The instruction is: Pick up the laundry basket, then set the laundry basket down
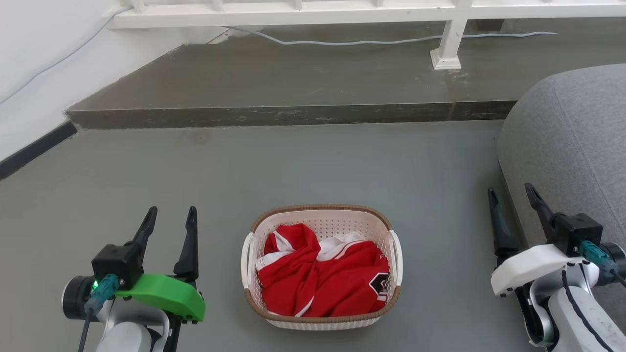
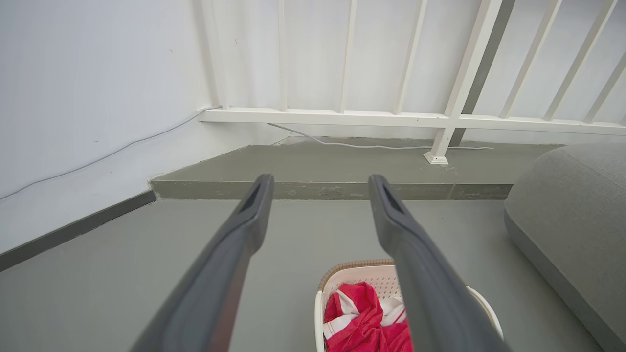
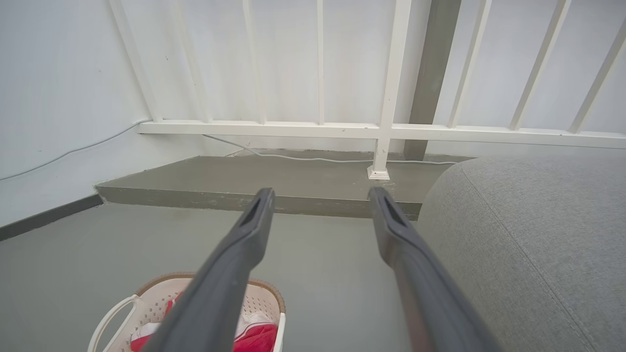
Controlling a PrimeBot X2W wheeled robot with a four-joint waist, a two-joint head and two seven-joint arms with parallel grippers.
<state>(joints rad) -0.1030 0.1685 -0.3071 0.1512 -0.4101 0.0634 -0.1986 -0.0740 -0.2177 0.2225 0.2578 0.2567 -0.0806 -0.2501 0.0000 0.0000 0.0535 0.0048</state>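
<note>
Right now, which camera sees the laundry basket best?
The head view: the whole laundry basket shows, with its brown rim, both handles and the red clothes inside. Each wrist view catches just its far end at the bottom edge, partly behind a dark finger.

— Where does the basket [image 1: 342, 226] sit?
— Upright on the grey floor [image 1: 293, 161]. It is cream, perforated and rounded-rectangular, with a brown woven-look rim and a white loop handle on each side.
— Its state?
— It holds a crumpled red-and-white garment [image 1: 323, 278].
</note>
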